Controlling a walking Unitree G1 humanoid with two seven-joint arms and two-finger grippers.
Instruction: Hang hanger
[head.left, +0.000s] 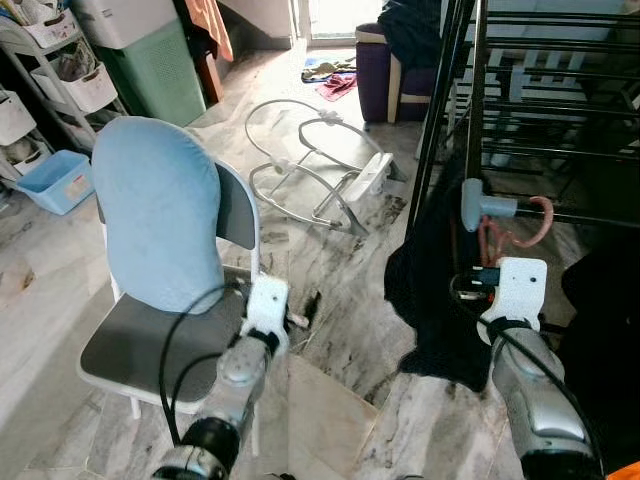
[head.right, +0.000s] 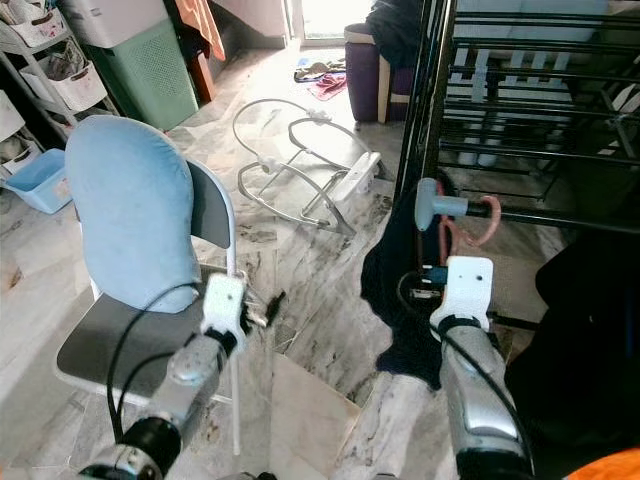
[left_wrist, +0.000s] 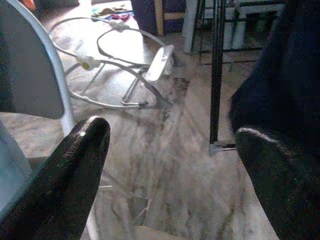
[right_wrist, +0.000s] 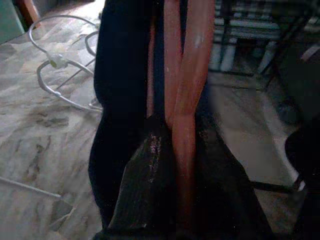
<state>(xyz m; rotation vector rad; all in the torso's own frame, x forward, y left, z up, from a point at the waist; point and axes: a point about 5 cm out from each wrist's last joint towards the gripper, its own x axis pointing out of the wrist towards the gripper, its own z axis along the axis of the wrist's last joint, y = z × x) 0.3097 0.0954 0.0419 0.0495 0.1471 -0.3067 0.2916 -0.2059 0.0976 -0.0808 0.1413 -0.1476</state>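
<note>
A salmon-pink hanger carries a dark garment that droops toward the floor. Its curved hook sits beside a grey joint on a low rail of the black drying rack; whether the hook rests on the rail is hard to tell. My right gripper is shut on the hanger's neck, just below that joint. The right wrist view has the pink stem pinched between the black fingers, with dark cloth behind. My left gripper hovers open by the chair's front corner, holding nothing.
A grey folding chair with a blue cushion over its back stands at my left. A white wire bouncer frame lies on the marble floor ahead. A green bin, shelves and a blue tub line the far left.
</note>
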